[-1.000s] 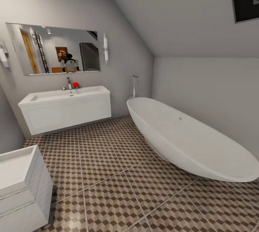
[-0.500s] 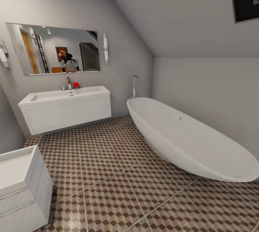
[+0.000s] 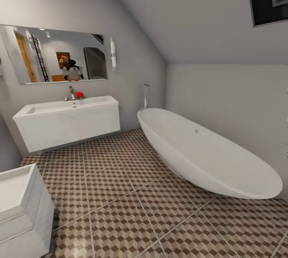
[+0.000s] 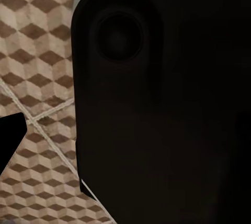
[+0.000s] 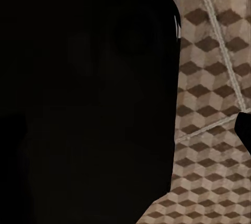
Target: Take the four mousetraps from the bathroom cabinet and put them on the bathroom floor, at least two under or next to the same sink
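The wide white wall-hung sink (image 3: 68, 123) with its chrome-and-brown tap (image 3: 72, 93) hangs on the far wall at the left of the head view. The cube-patterned bathroom floor (image 3: 120, 194) stretches from it toward me. The mousetraps and the wooden cabinet are out of view. In the left wrist view a large dark robot part (image 4: 167, 104) sits over the floor tiles (image 4: 42, 51). The right wrist view likewise has a dark robot part (image 5: 83, 104) above the tiles (image 5: 214, 78). A dark tip cuts into the edge of each wrist view, and I cannot tell how the jaws stand.
An oval white bathtub (image 3: 200, 154) runs along the right wall. A narrower white boxy drawer unit (image 3: 20, 210) stands at the lower left. A mirror (image 3: 56, 53) above the sink reflects the robot. A small red object (image 3: 80, 95) sits by the tap.
The whole head picture has shifted slightly leftward, so the camera has turned a little to the right. Nothing in the room has moved.
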Tool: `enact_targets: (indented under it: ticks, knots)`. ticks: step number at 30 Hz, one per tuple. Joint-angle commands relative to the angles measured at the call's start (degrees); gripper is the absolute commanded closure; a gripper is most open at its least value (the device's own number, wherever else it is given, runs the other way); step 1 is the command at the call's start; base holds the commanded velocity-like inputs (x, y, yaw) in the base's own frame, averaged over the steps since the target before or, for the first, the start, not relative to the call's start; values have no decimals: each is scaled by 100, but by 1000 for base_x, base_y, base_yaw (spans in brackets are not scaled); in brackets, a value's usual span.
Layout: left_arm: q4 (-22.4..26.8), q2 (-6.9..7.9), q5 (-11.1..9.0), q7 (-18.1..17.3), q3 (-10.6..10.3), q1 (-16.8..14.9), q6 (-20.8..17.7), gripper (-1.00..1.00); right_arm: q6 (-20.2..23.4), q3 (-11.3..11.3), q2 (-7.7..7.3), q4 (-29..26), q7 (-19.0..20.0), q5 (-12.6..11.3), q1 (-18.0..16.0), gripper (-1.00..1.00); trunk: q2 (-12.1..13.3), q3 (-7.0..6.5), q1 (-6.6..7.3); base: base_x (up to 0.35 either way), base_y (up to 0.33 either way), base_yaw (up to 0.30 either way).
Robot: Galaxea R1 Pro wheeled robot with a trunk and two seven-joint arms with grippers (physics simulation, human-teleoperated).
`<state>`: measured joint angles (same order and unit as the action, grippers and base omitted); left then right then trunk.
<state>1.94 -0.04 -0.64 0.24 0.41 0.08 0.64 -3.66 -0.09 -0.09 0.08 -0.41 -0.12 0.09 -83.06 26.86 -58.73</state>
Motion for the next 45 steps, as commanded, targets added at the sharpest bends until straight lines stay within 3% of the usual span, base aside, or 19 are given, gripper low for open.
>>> enact_targets:
  ticks: [1, 45]
  knots:
    - [5, -1, -7, 2, 3, 1, 7, -100, -29, -2, 0, 1, -6, -4, -1, -100, -2, 2, 0, 0, 0, -213]
    - [16, 50, 27, -14, -24, 1, 15, -100, -64, -8, 0, 1, -11, -21, -1, -100, -2, -109, 0, 0, 0, -254]
